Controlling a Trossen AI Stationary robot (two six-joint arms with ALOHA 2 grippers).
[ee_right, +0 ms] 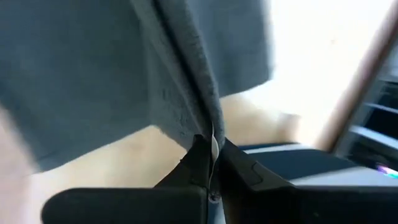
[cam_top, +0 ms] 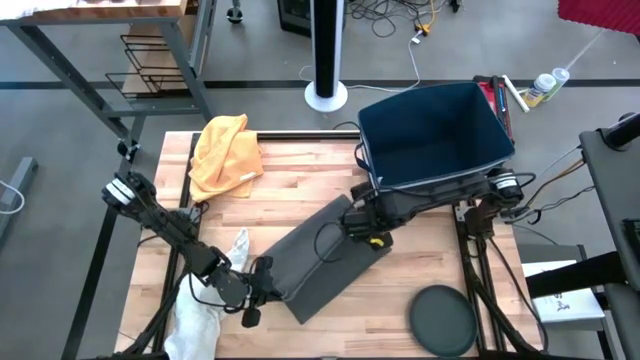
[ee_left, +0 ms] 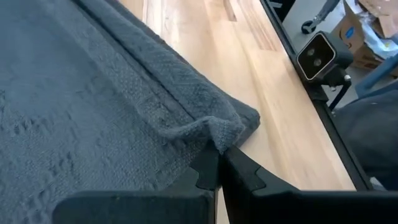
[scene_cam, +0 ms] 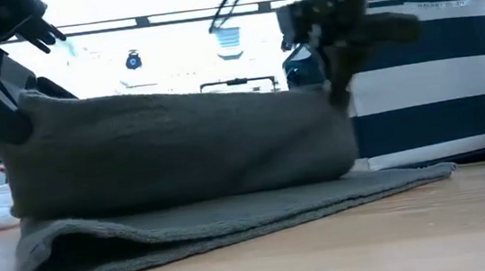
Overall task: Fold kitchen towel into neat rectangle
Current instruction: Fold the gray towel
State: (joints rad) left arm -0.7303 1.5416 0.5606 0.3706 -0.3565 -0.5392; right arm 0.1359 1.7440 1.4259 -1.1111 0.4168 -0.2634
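Grey towel (cam_top: 325, 255) lies folded lengthwise mid-table, one layer lifted. Left gripper (ee_left: 219, 163) pinches its near corner, jaws closed on the cloth; right gripper (ee_right: 211, 149) is clamped on the far edge, beside a blue bin (cam_top: 435, 135).

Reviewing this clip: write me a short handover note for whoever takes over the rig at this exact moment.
Left gripper: shut on the grey towel at its near corner.
Right gripper: shut on the towel's far edge, near the blue bin.
Towel: mid-table, one layer lifted over a layer lying flat on the table.
Done: a fold is under way.
Left: lay the raised layer down, align edges, release, finish the rectangle.
Yellow cloth and white cloth lie apart, untouched.
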